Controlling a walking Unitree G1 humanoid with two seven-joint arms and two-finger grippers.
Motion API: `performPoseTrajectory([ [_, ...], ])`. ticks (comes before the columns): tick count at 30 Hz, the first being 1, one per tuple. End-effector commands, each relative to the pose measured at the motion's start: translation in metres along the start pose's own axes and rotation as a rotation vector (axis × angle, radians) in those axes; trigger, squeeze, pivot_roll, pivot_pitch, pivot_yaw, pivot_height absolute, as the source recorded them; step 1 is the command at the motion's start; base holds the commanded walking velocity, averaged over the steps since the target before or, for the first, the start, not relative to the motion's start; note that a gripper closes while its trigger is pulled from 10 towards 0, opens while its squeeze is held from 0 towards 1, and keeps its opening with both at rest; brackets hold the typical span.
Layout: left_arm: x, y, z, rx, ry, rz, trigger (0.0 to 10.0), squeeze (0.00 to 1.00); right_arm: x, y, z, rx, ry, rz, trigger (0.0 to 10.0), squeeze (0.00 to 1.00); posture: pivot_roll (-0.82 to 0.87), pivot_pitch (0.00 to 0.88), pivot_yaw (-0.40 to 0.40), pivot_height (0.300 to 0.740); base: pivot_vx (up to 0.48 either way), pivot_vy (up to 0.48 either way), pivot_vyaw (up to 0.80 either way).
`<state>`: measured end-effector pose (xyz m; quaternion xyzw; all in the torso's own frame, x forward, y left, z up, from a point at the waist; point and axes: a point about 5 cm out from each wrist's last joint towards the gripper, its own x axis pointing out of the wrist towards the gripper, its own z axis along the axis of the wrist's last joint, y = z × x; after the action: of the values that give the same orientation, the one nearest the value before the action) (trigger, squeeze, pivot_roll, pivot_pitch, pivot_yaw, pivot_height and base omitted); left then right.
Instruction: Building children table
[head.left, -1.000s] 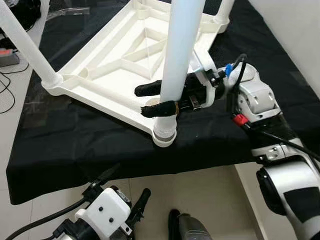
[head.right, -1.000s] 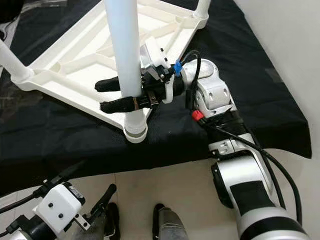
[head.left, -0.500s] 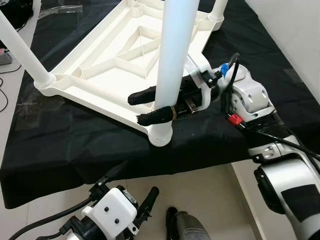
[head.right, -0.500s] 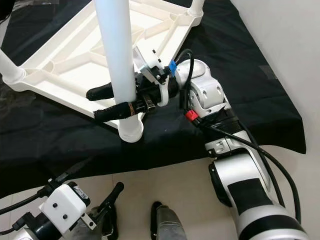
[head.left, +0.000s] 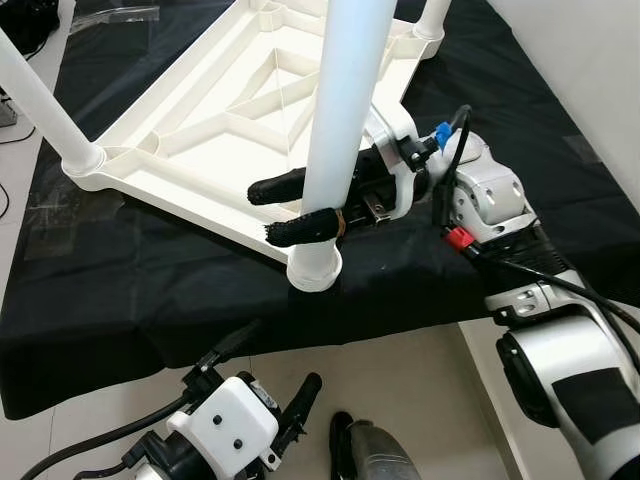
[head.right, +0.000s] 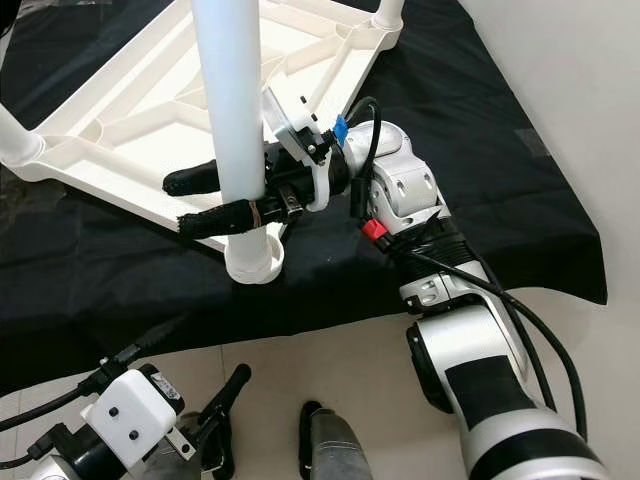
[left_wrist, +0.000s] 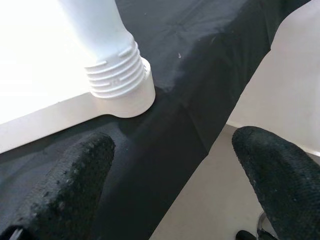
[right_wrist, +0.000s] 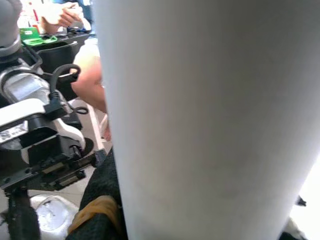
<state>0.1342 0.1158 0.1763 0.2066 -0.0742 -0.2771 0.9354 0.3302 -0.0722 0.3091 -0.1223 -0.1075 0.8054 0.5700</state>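
Right gripper (head.left: 300, 205) clamps table leg (head.left: 340, 110) in corner socket (head.left: 314, 268); left gripper (left_wrist: 170, 175) wide

No readable text or labels anywhere.

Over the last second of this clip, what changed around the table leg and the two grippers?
Little changed: the head camera shifted, so the scene slid in frame. The right gripper stays clamped around the white table leg just above its corner socket in the upturned tabletop. The left gripper still hangs open below the black cloth's edge.
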Motion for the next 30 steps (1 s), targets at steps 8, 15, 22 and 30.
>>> performPoseTrajectory([
  [8,-0.0021,-0.0033,0.0003,-0.004,0.003,-0.009,10.0,0.0,-0.0052,0.0001,-0.0113,0.032,0.064,-0.009,10.0,0.0,0.01,0.35,-0.091,0.74,0.0,0.0,0.0],
  [15,-0.0021,-0.0038,0.001,-0.002,0.002,-0.011,10.0,0.0,-0.0081,0.0,-0.0112,0.035,0.071,-0.012,10.0,0.0,0.01,0.352,-0.089,0.74,0.0,0.0,0.0],
  [22,-0.0017,-0.0034,0.0008,0.001,0.002,-0.01,10.0,0.0,-0.0089,-0.0006,-0.0113,0.035,0.072,-0.015,10.0,0.0,0.01,0.351,-0.089,0.74,0.0,0.0,0.0],
  [30,-0.0012,-0.0033,0.0006,0.004,0.001,-0.01,10.0,0.0,-0.0038,0.0039,-0.0164,0.037,0.07,-0.006,10.0,0.0,0.0,0.353,-0.087,0.74,0.0,0.0,0.0],
])
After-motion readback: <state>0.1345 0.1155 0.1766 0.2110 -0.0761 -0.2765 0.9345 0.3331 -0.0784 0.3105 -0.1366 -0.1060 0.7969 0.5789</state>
